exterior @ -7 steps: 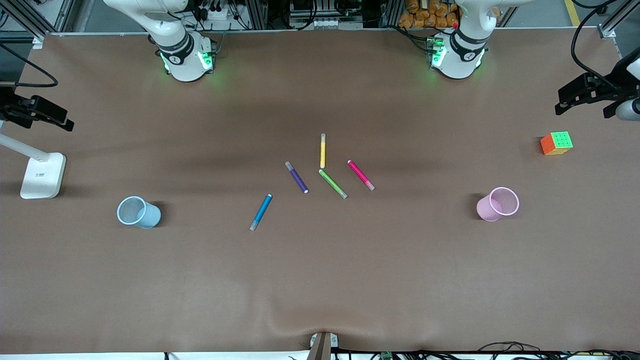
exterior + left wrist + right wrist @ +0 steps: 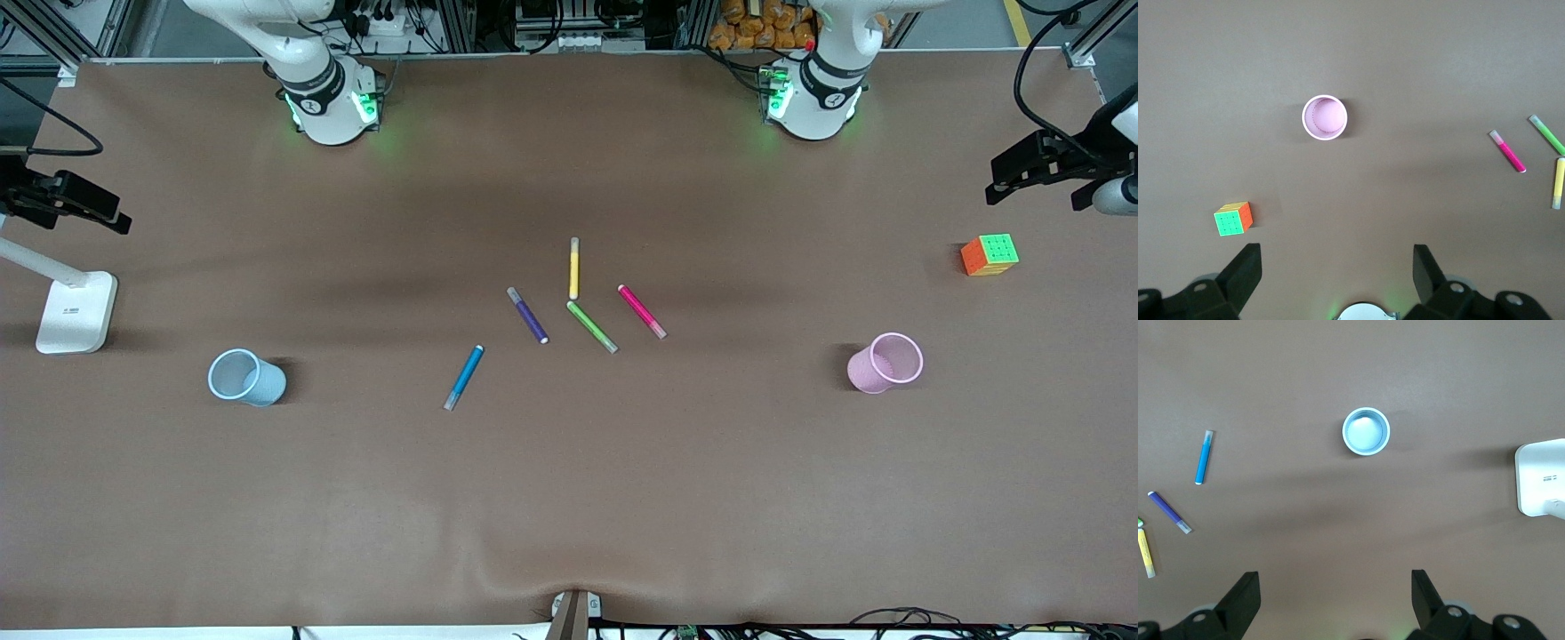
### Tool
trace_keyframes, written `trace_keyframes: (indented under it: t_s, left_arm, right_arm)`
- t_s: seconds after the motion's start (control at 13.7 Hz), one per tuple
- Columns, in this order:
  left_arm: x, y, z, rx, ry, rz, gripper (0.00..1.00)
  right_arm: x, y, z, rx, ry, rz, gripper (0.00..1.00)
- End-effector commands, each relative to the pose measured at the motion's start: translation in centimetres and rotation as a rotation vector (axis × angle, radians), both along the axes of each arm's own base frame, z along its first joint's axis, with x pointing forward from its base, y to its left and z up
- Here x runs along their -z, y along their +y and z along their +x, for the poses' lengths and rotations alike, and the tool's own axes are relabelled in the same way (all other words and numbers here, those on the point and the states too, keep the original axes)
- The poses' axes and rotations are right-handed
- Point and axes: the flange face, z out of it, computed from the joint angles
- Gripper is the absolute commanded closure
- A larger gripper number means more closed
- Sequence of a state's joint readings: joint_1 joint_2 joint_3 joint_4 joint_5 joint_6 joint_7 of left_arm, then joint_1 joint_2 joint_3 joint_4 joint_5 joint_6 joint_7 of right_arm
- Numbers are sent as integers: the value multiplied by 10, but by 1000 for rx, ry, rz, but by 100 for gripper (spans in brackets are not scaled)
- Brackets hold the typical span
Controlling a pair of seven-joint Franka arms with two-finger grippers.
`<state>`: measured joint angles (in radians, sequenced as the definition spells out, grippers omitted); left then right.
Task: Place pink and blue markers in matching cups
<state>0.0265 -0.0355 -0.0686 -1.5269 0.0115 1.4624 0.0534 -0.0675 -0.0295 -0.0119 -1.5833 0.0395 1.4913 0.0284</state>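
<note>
The pink marker [image 2: 642,311] lies mid-table and also shows in the left wrist view [image 2: 1507,151]. The blue marker [image 2: 464,377] lies nearer the front camera, toward the right arm's end, and shows in the right wrist view [image 2: 1204,457]. The light blue cup [image 2: 246,378] stands upright at the right arm's end [image 2: 1366,431]. The light pink cup [image 2: 885,363] stands upright at the left arm's end [image 2: 1325,117]. My left gripper [image 2: 1336,257] is open and empty, high over the table near its base. My right gripper [image 2: 1335,581] is likewise open and empty. Both grippers show in the front view.
A purple pen [image 2: 527,315], a green pen [image 2: 592,326] and a yellow pen [image 2: 574,268] lie beside the pink marker. A colourful puzzle cube [image 2: 989,254] sits at the left arm's end. A white lamp base [image 2: 76,311] stands at the right arm's end.
</note>
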Motion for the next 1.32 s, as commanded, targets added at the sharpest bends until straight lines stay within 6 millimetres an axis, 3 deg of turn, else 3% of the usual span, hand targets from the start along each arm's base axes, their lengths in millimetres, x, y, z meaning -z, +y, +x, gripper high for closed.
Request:
trace_keyframes:
  t_s: [0.0, 0.15, 0.29, 0.51, 0.73, 0.88, 1.02, 1.17, 1.24]
  left_arm:
    - [14, -5, 2, 11, 56, -8, 0]
    - [27, -11, 6, 27, 86, -1, 0]
    - [41, -30, 3, 64, 155, 42, 0]
    - [60, -57, 15, 118, 168, 130, 0]
    - [90, -70, 43, 139, 204, 131, 0]
    - [111, -85, 51, 165, 232, 129, 0]
    - [147, -95, 65, 183, 264, 126, 0]
    - [163, -101, 72, 194, 258, 117, 0]
    - [175, -114, 75, 213, 269, 118, 0]
  right_arm:
    - [0, -4, 0, 10, -5, 6, 0]
    - [1, 0, 1, 4, -3, 6, 0]
    - [4, 1, 4, 5, -3, 7, 0]
    - [9, 22, 8, -15, 3, 8, 0]
    - [22, 37, 18, -23, 8, 7, 0]
    - [27, 44, 21, -25, 15, 6, 0]
    - [31, 48, 23, -11, 19, 5, 0]
    - [32, 57, 24, -24, 19, 4, 0]
    - [37, 62, 26, -34, 28, 2, 0]
